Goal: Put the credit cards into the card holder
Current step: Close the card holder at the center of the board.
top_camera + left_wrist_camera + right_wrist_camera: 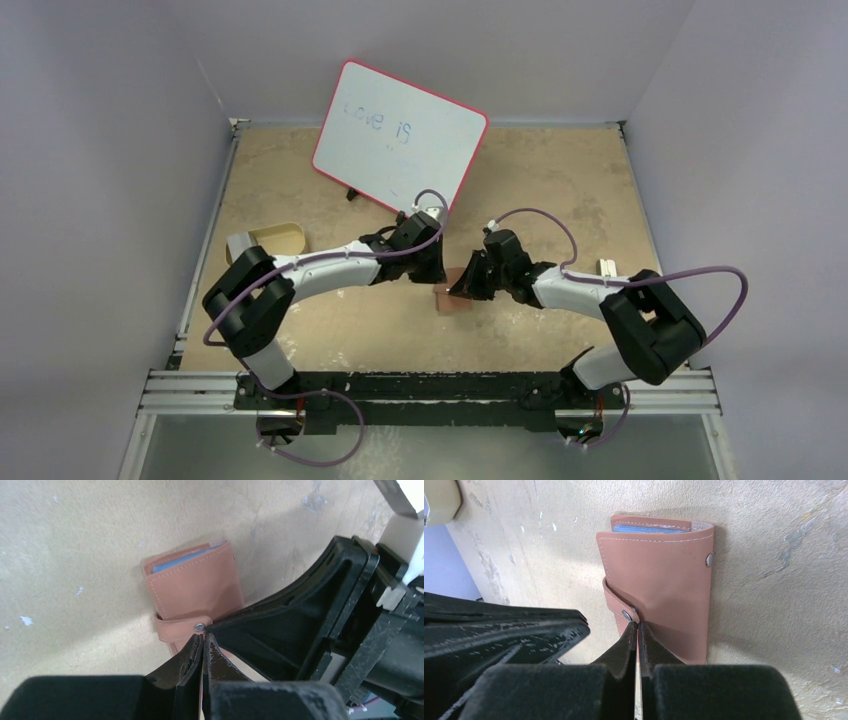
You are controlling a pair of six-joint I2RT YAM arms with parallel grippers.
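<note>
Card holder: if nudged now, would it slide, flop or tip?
Lying flat and folded on the table, the card holder would probably slide, not tip. Its thin strap looks floppy and may bend first. The credit cards showing blue inside likely stiffen it.

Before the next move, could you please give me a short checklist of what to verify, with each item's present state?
1. Credit cards inside the card holder: ok, blue edges show at its open end.
2. Card holder folded shut: ok.
3. Tab strap snapped down: cannot tell; the right gripper's tips crowd its snap stud.
4. Left gripper shut, tips short of the snap stud: ok.
5. Right gripper shut, tips at the same stud: ok.
</note>
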